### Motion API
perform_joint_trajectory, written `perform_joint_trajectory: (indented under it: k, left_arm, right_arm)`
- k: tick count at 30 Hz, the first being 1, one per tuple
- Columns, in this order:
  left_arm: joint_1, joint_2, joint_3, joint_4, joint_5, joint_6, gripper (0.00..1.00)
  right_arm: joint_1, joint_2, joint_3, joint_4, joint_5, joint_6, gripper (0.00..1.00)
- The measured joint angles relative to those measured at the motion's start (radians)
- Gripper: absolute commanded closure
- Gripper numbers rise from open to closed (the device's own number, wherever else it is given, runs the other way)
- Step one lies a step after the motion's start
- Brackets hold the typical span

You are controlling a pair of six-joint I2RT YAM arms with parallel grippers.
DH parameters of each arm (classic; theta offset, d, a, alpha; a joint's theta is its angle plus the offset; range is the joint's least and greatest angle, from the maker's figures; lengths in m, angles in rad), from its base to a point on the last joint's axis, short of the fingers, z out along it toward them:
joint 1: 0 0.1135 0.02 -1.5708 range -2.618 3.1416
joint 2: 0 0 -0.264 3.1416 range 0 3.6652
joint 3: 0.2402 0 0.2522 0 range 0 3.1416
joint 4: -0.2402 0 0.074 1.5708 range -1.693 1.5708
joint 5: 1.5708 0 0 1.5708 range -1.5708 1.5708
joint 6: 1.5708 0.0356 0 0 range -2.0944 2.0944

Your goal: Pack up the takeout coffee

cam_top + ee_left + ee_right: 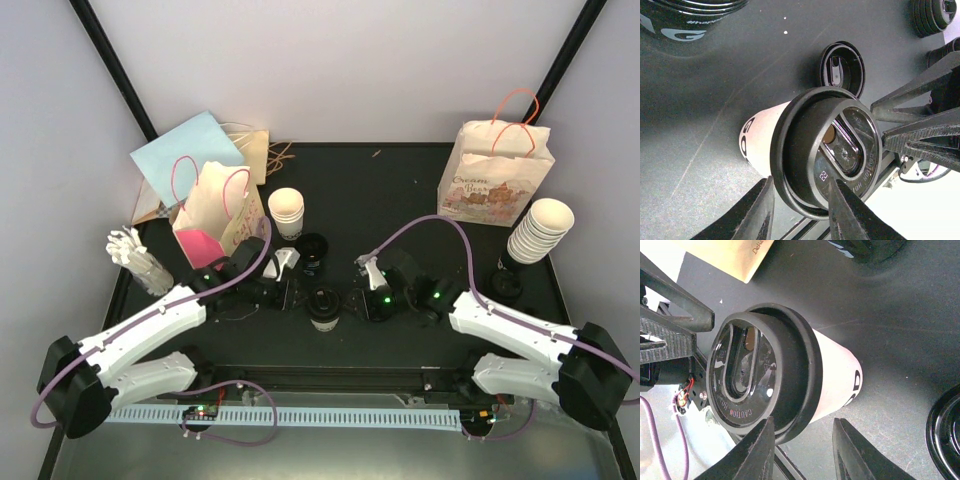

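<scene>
Coffee cup [324,305] stands on white-walled black table [400,195].

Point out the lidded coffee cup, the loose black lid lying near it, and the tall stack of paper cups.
coffee cup [762,142]: left wrist view, on its white paper side.
loose lid [841,67]: left wrist view, on the lid's middle.
stack of cups [535,238]: top view, on the stack's side.
</scene>
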Motion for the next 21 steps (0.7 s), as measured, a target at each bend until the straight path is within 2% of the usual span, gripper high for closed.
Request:
perform_joint_trajectory:
  k: [5, 17, 21]
  left_arm:
    - [0.002, 0.000, 0.000, -0.003, -0.014, 0.003, 0.71]
    - [0.006, 0.026, -0.001, -0.002, -0.033, 0.008, 0.75]
    - [0.006, 0.030, -0.003, 0.010, -0.032, 0.008, 0.85]
  right_arm:
    - [0.000, 0.013, 0.000, 0.010, 0.001, 0.006, 0.72]
    - [0.000, 0.034, 0.000, 0.030, 0.001, 0.009, 0.73]
    - [0.000, 0.034, 0.001, 0.029, 0.001, 0.009, 0.73]
